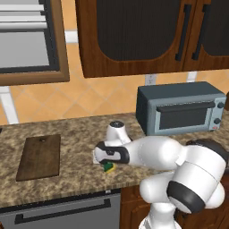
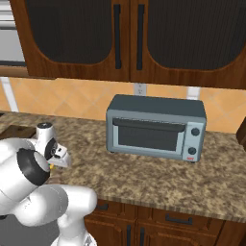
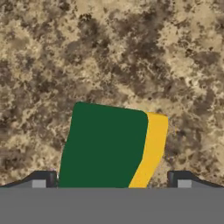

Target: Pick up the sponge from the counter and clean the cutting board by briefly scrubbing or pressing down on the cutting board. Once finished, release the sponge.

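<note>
Reaching down, pincer point(image 3: 112, 179) spread apart w/ sponge point(image 3: 109, 146) between tips; counter point(image 3: 109, 52) below.

The small green-and-yellow rectangular sponge point(image 1: 108, 167) was mostly hidden beneath the white arm's hand; in the hand view its near end point(image 3: 105, 148) ran off the bottom.

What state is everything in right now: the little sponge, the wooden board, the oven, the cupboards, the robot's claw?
sponge: on the counter, green face showing, between the fingertips
cutting board: flat, bare
toaster oven: door closed
cabinet doors: closed
gripper: open, straddling the sponge
</note>
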Controlling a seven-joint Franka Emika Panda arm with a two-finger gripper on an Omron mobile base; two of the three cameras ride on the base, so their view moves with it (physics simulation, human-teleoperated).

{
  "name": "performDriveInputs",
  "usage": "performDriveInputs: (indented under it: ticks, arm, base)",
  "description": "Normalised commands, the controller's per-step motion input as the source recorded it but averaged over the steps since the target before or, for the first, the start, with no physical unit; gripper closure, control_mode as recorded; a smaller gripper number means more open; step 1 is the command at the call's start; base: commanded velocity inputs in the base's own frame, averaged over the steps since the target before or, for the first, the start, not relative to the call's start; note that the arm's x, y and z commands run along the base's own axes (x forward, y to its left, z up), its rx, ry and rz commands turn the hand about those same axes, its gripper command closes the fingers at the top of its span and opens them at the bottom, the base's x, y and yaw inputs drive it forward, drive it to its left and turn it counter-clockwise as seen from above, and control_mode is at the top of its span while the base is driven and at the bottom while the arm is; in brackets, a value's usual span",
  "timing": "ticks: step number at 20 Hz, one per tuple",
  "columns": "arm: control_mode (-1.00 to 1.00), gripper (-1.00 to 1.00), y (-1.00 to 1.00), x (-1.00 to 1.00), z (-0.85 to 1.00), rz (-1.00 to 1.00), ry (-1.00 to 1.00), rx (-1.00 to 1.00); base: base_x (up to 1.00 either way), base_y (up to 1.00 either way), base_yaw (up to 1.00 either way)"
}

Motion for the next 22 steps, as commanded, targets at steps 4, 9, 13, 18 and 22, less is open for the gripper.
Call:
performDriveInputs:
  ticks: [4, 9, 13, 18, 22]
  arm:
    - [-1.00, -1.00, 0.16, 0.02, -0.30, 0.00, 0.00, 0.00]
    - [-1.00, -1.00, 0.00, 0.00, -0.42, 0.00, 0.02, 0.00]
    - [-1.00, 1.00, 0.00, -0.12, -0.48, 0.00, 0.03, 0.00]
    - [-1.00, 1.00, -0.01, -0.44, -0.46, 0.00, 0.00, 0.00]
    - [-1.00, 1.00, -0.08, -0.41, -0.23, 0.00, 0.00, 0.03]
  base:
    - [0.00, 0.00, 0.00]
    - [0.00, 0.00, 0.00]
    - [0.00, 0.00, 0.00]
    - [0.00, 0.00, 0.00]
    - [0.00, 0.00, 0.00]
